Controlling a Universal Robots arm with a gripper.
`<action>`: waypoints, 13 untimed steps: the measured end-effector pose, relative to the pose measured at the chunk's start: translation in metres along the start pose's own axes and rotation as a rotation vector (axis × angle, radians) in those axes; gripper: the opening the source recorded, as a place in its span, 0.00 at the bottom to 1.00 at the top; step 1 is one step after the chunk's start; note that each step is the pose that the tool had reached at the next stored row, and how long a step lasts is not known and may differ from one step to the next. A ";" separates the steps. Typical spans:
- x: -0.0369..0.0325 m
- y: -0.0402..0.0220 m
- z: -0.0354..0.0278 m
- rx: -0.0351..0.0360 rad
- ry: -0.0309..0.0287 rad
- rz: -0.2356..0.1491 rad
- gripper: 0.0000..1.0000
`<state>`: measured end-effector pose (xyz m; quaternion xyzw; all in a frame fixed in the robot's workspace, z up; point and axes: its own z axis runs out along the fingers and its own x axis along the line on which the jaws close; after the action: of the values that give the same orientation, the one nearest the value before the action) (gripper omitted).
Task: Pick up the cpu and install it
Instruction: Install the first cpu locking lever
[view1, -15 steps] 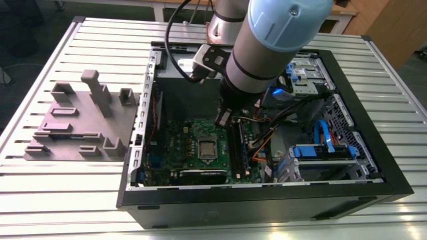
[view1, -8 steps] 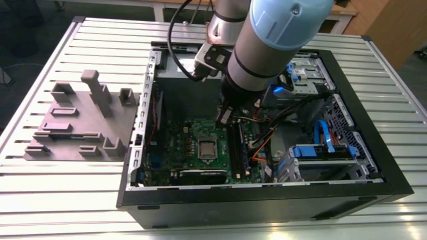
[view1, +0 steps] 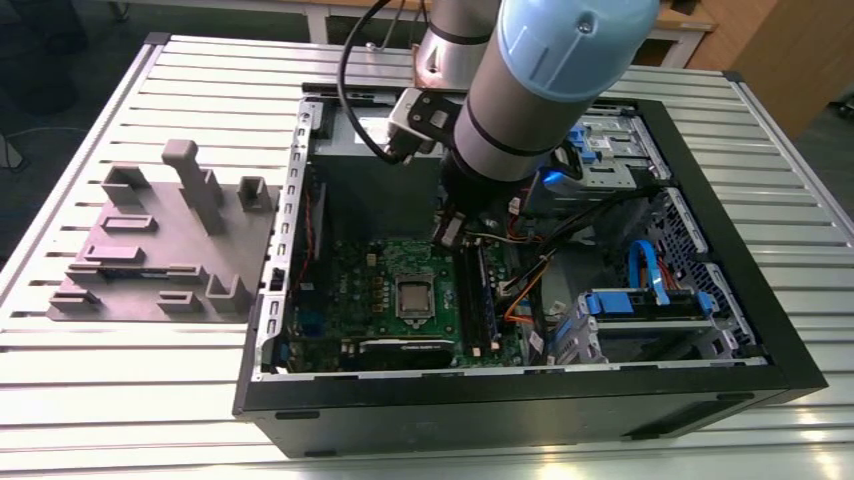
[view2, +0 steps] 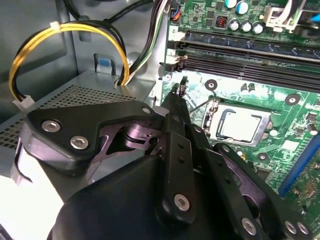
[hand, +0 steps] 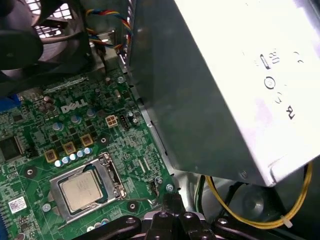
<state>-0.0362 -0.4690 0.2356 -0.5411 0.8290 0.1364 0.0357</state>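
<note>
Slatted surface (view1: 120, 390) carried a computer case (view1: 534, 410); the cpu (view2: 239, 125) lay in its socket (view2: 214, 122). In the exterior view, the end effector (view1: 449, 236), pressed together and empty, hung at the cpu's one o'clock.

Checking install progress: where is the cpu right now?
In both wrist views the cpu sits in the motherboard's socket, beside the memory slots, just beyond the hand.

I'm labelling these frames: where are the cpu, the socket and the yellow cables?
cpu (hand: 82, 192), first wrist view, middle of its metal top.
socket (hand: 113, 176), first wrist view, silver frame edge.
yellow cables (view2: 75, 28), second wrist view, top of the loop.
</note>
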 end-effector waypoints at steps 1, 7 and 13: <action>0.0000 -0.0001 0.0002 -0.0018 0.0018 -0.009 0.11; 0.0006 -0.0002 0.0002 -0.0056 0.0059 -0.027 0.11; 0.0022 -0.0009 -0.0004 -0.0005 0.0194 -0.028 0.11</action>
<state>-0.0362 -0.4714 0.2354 -0.5541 0.8216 0.1308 0.0294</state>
